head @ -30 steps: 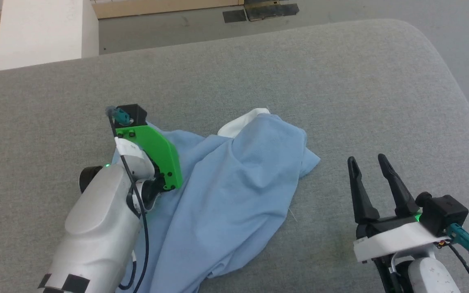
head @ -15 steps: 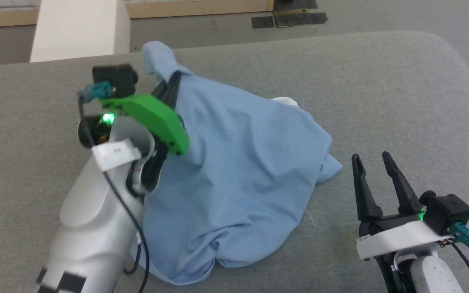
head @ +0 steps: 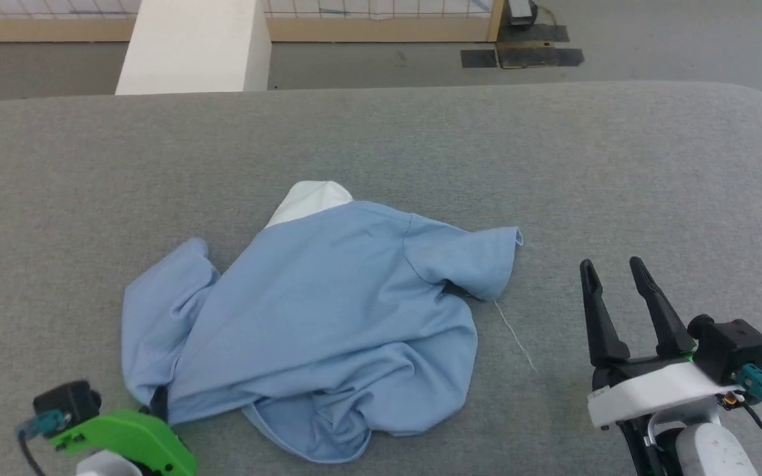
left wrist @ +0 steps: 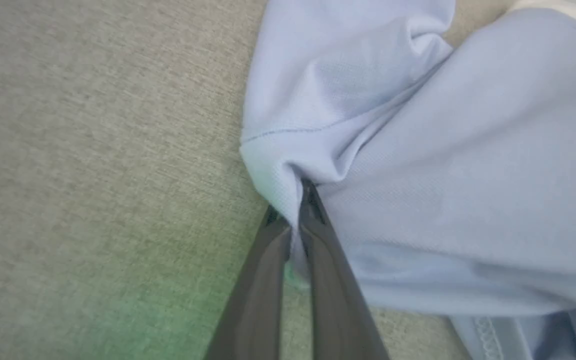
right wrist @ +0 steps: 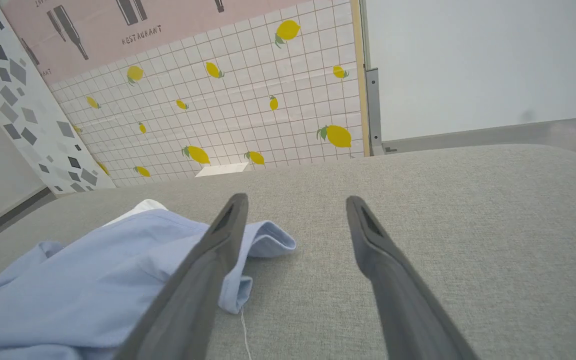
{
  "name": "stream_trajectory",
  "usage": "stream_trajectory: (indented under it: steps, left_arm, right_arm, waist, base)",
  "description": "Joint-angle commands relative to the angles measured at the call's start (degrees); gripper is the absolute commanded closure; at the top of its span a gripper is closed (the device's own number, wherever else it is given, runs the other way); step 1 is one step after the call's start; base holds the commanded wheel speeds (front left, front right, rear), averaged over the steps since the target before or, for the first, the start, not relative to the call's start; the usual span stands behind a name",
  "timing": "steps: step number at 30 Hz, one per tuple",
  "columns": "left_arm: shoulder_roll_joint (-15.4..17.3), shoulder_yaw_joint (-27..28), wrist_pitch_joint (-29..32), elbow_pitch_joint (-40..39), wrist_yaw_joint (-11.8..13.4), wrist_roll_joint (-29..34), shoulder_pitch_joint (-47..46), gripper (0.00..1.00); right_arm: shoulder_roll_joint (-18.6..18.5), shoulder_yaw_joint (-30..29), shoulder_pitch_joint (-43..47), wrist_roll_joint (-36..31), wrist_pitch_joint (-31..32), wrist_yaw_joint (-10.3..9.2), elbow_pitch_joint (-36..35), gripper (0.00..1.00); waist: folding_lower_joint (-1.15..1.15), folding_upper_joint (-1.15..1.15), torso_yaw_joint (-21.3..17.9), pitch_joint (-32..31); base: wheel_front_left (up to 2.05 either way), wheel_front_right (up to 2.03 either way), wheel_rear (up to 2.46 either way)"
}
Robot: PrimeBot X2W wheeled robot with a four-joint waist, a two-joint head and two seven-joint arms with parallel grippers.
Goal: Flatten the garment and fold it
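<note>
Fingers (left wrist: 329, 262) of L gripper (left wrist: 290, 200) pinch garment (head: 328, 297), now lowered, spread flatter

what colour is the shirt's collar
White collar on a light blue shirt; clearest in the head view.

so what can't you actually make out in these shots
- Left wrist view: how much of the shirt the left gripper has pinched, hidden by its own shut fingers.
- Head view: the left gripper is cut off by the bottom edge; the white collar is mostly tucked behind blue fabric; the near hem is bunched under folds.
- Right wrist view: the open right gripper's finger covers part of the sleeve.
</note>
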Motion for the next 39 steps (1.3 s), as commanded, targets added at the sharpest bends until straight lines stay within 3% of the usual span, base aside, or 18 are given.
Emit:
stream_trajectory:
  steps: [1,2,7,10,12,16,22,28,34,36,39]
  left_arm:
    - [-0.26,0.58,-0.88,-0.03,0.75,-0.58,1.89,0.58]
    - [-0.65,0.89,-1.66,-0.43,0.56,-0.90,2.38,0.00]
    - [-3.29,2.75,-9.30,-2.20,-1.92,-1.59,2.95,0.00]
    - [-4.36,4.03,-17.93,-2.16,-2.58,1.45,1.85,0.00]
    - [-5.41,4.96,-20.63,-2.17,-2.75,3.94,0.61,0.00]
    - [-7.78,7.66,-21.54,-3.89,-3.32,10.69,-1.98,0.00]
    - [-13.28,11.43,-21.59,-6.85,-6.19,20.49,-4.43,0.00]
    - [-15.65,13.50,-21.60,-4.98,-9.58,23.36,-6.69,0.00]
    - [-16.64,14.77,-21.60,-3.65,-11.23,24.11,-7.60,0.00]
    - [-16.76,15.26,-21.60,-3.27,-11.53,24.10,-7.73,0.00]
    - [-16.87,16.55,-21.60,-2.28,-12.16,24.26,-7.75,0.00]
  right_arm:
    - [0.04,-0.18,0.75,-0.36,0.95,-0.08,-0.12,0.00]
    - [0.04,-0.18,0.82,-0.51,1.61,-0.08,-0.19,0.00]
    - [0.04,-0.29,0.29,-0.84,4.67,-0.08,-0.98,0.00]
    - [0.04,-0.37,-1.47,-1.02,6.72,-0.08,-1.21,0.00]
    - [0.04,-0.50,-3.47,-1.57,8.70,-0.08,-0.73,0.00]
    - [0.04,-0.64,-8.76,-1.33,15.13,-0.08,2.29,0.00]
    - [0.04,-0.98,-18.91,-0.66,26.83,-0.08,11.33,0.00]
    - [0.04,-1.05,-25.36,-6.45,40.60,-0.08,20.06,0.00]
    - [0.04,1.95,-26.07,-9.22,51.66,-0.08,22.57,0.00]
    - [0.04,3.00,-25.64,-8.54,53.67,-0.08,21.95,1.00]
    - [0.04,1.16,-23.84,-8.86,51.14,-0.08,17.20,1.00]
  waist:
    - [0.00,0.00,1.19,-0.25]
    - [0.00,0.00,1.51,-0.31]
    - [0.00,0.00,3.05,-0.57]
    - [0.00,0.00,4.04,-0.32]
    - [0.00,0.00,4.56,-0.04]
    - [0.00,0.00,5.20,1.01]
    - [0.00,0.00,6.16,3.51]
    - [0.00,0.00,6.88,6.02]
    - [0.00,0.00,7.32,6.86]
    - [0.00,0.00,7.30,6.77]
    - [0.00,0.00,6.69,5.65]
  base:
    - [0.00,0.00,0.00]
    - [0.00,0.00,0.00]
    - [0.00,0.00,0.00]
    - [0.00,0.00,0.00]
    - [0.00,0.00,0.00]
    - [0.00,0.00,0.00]
    - [0.00,0.00,0.00]
    - [0.00,0.00,0.00]
    - [0.00,0.00,0.00]
    - [0.00,0.00,0.00]
    - [0.00,0.00,0.00]
